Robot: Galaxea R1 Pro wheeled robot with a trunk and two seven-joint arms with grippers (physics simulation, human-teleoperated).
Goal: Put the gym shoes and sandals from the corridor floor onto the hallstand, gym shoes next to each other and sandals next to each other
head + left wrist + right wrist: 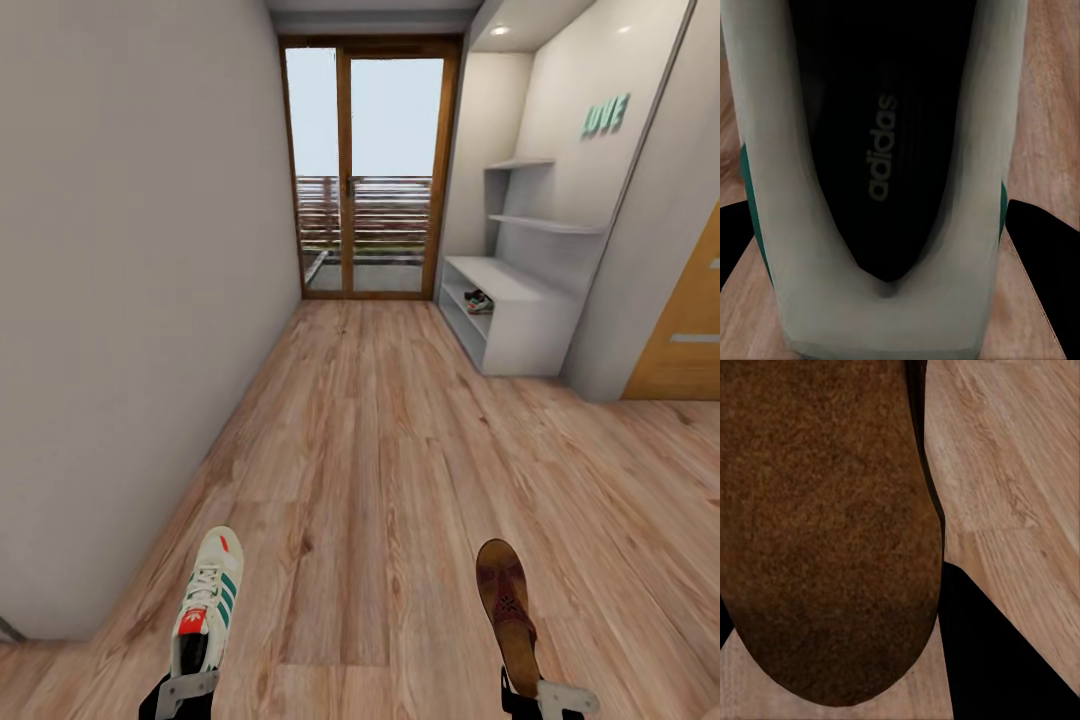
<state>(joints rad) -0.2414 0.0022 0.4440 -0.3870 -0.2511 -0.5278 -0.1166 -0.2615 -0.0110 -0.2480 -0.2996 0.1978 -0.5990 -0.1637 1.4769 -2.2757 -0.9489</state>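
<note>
The left tool (185, 690) is closed on the heel of a sneaker (207, 598), its fingers (1042, 255) dark at either side of the white heel collar in the left wrist view. The sneaker is carried above the floor (380, 450), toe pointing down the corridor, near the left wall (130, 300).

The right tool (548, 697) grips the heel end of a sandal (505, 605); in the right wrist view one finger (997, 660) lies against the edge of the brown footbed. The sandal also points forward, held over the floor.

Far ahead, against the right wall, stands the hallstand (520, 310). A second sneaker (479, 301) sits on its shelf below the bench top, near the front end. Grey shelves (545, 222) hang above. A glass door (370, 170) closes the corridor's far end, and a wooden door (685, 330) shows at the right edge.
</note>
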